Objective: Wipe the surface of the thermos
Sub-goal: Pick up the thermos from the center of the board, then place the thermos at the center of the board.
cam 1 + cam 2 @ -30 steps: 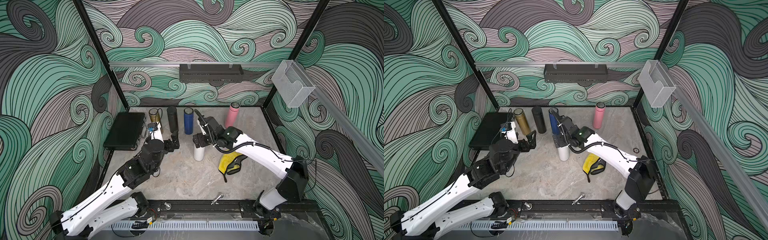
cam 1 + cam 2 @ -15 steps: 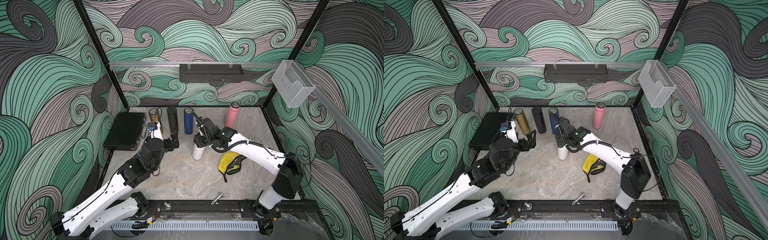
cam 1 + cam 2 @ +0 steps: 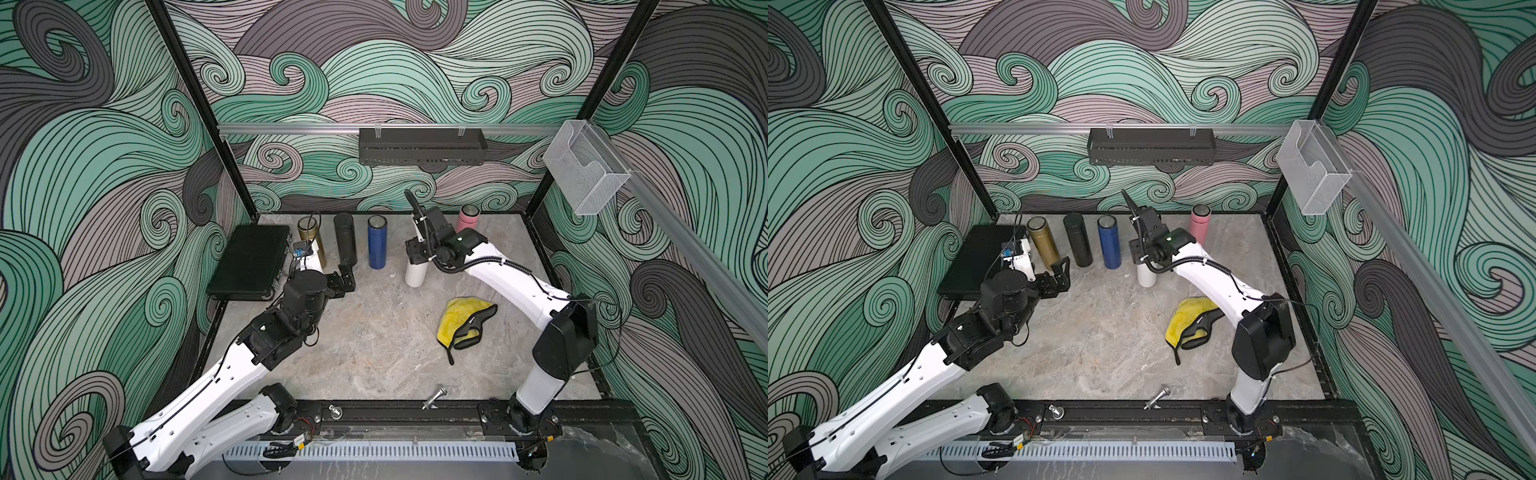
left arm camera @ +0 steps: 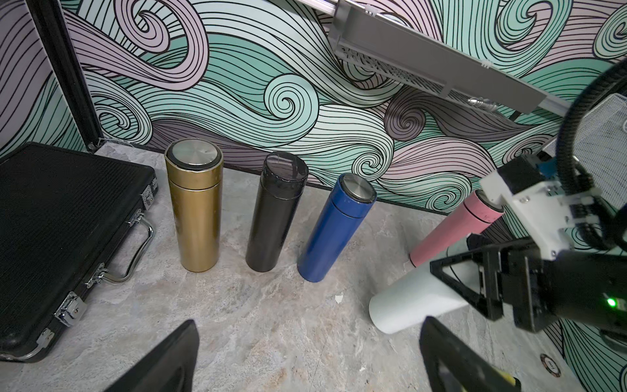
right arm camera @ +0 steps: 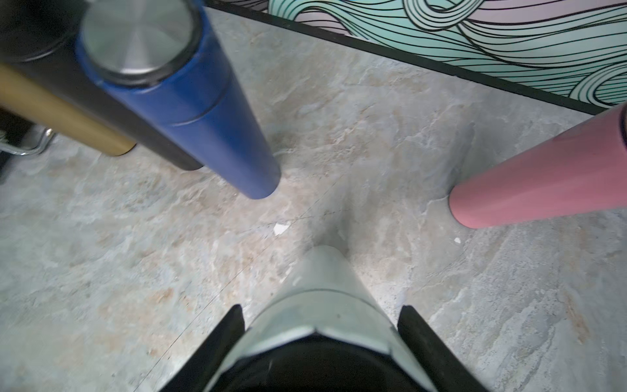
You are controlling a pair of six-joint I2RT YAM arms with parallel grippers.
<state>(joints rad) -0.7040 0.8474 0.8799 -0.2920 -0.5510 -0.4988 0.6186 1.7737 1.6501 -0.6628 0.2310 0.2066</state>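
Thermos (image 3: 416, 275), white, between fingers of right tool (image 5: 319, 315), seemingly clamped, left tool (image 4: 307, 327) spread wide, cloth (image 3: 459, 320) apart.

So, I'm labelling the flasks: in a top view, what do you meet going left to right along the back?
Black case → gold thermos → black thermos → blue thermos → white thermos → pink thermos.
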